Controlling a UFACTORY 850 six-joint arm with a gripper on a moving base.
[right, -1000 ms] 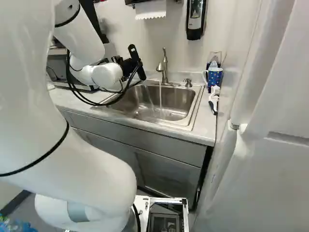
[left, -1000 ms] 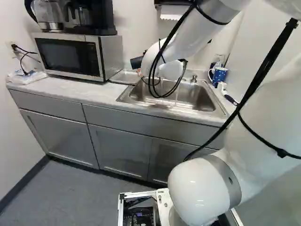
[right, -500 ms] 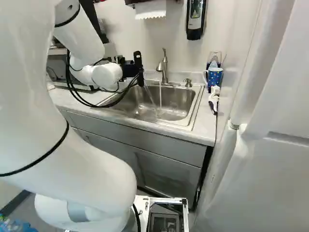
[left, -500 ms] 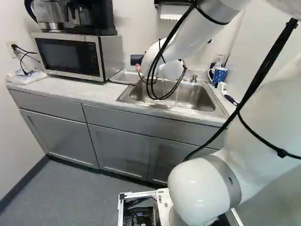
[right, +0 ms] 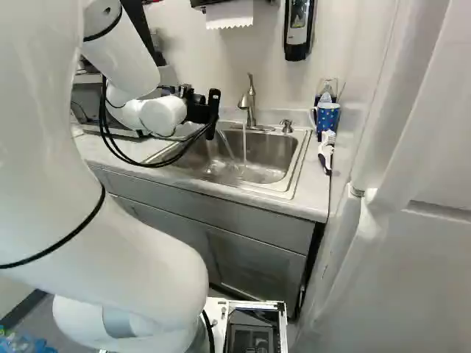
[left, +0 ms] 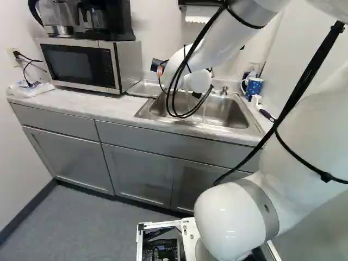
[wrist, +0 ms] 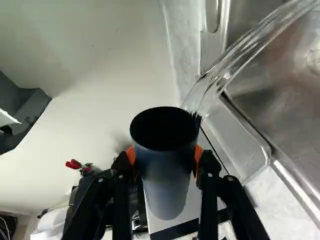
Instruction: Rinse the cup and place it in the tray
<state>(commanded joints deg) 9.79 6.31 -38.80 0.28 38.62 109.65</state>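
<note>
At the left of the arm's wrist in the left base view, my gripper (left: 160, 70) shows partly, with the dark cup (left: 155, 63) in it; the wrist hides the rest. In the wrist view my gripper (wrist: 165, 156) is shut on the dark blue-grey cup (wrist: 166, 175), an orange pad on either side. The cup lies tipped, its bottom raised and its mouth turned toward the sink (right: 257, 151). Water (wrist: 212, 82) streams from beside its rim toward the basin. Beside the sink is the tray (left: 142, 88), also seen in the wrist view as a tray (wrist: 232, 137).
The faucet (right: 251, 103) runs into the basin. A blue patterned mug (right: 327, 116) and a brush (right: 326, 151) stand or lie right of the sink. Left of the tray is a microwave (left: 81, 66) with coffee makers on top. A soap dispenser (right: 297, 29) hangs on the wall.
My gripper has rolled with the cup, raising the cup's bottom and turning its mouth further down. The slanting water stream has shifted left in the right base view. The base has not moved.
</note>
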